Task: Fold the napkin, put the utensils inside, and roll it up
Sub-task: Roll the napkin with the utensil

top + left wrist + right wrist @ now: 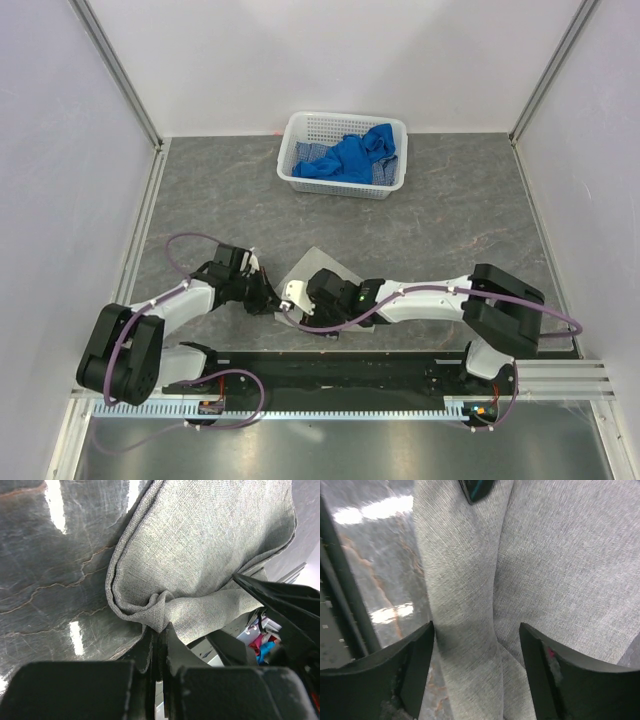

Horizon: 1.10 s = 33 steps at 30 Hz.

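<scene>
open tabletop (460, 220) beyond napkin (322, 260), basket (345, 187) behind (walls (60, 150) flank)

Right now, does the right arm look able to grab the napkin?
Likely yes: the right gripper sits open right over the napkin, straddling a raised fold with nothing in between. The left gripper pinches a bunch close by and could crowd it.

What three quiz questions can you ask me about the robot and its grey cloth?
1. True or false: the left gripper is shut on the napkin.
2. What colour are the cloths in the white basket? A red, B blue, C green.
3. Fill in: the right gripper, over the napkin, is ____ (open or shut).

Key: 1 true; 2 B; 3 open.
</scene>
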Each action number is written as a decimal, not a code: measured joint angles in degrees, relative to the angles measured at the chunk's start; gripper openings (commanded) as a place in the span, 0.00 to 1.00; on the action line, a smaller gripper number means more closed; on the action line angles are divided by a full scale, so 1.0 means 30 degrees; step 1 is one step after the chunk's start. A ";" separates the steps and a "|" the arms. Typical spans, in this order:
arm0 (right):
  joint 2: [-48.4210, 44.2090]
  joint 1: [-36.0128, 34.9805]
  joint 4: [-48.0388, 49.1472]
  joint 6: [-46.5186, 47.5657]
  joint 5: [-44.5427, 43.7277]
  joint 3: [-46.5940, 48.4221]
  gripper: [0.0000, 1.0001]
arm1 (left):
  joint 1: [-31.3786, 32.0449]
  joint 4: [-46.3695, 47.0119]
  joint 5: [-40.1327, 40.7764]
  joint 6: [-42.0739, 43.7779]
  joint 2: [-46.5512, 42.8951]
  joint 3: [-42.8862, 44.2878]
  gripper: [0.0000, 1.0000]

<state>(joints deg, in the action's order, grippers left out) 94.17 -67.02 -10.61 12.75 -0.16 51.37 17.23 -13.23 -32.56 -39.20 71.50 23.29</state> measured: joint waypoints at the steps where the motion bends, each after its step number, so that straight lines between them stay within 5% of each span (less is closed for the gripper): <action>1: 0.0270 0.0000 0.0087 0.0058 -0.0138 0.0007 0.66 | 0.0000 -0.0015 -0.0036 0.0044 0.0058 0.0036 0.02; 4: 0.0780 0.0058 0.0095 0.0109 0.0007 0.0328 0.47 | 0.0000 -0.0022 -0.0117 0.0219 0.0138 0.0087 0.12; 5: 0.0962 0.0066 -0.0189 0.0000 0.0204 0.0576 0.41 | 0.0000 0.0000 -0.0146 0.0299 0.0138 0.0102 0.36; 6: 0.1107 0.0102 -0.0408 -0.0015 0.0495 0.0780 0.39 | 0.0000 0.0029 -0.0160 0.0393 0.0146 0.0109 0.48; 9: 0.1639 0.0656 -0.1537 -0.0255 0.2106 0.1610 0.33 | 0.0000 -0.0015 -0.0117 0.0801 0.0124 0.0182 0.66; 24: 0.5785 0.5217 -0.5595 -0.2506 1.5212 0.4699 0.31 | 0.0255 -0.0393 0.2441 0.0962 -0.3803 -0.0415 0.71; 33: 0.8918 0.6936 -0.6936 -0.3257 2.0006 0.6156 0.32 | 0.0925 -0.0262 0.3104 0.0940 -0.4007 -0.1027 0.68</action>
<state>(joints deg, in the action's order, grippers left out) 120.92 -46.22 -31.42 2.98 59.86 69.84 20.01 -14.02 -23.24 -36.38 59.48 20.21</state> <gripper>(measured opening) 0.315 0.689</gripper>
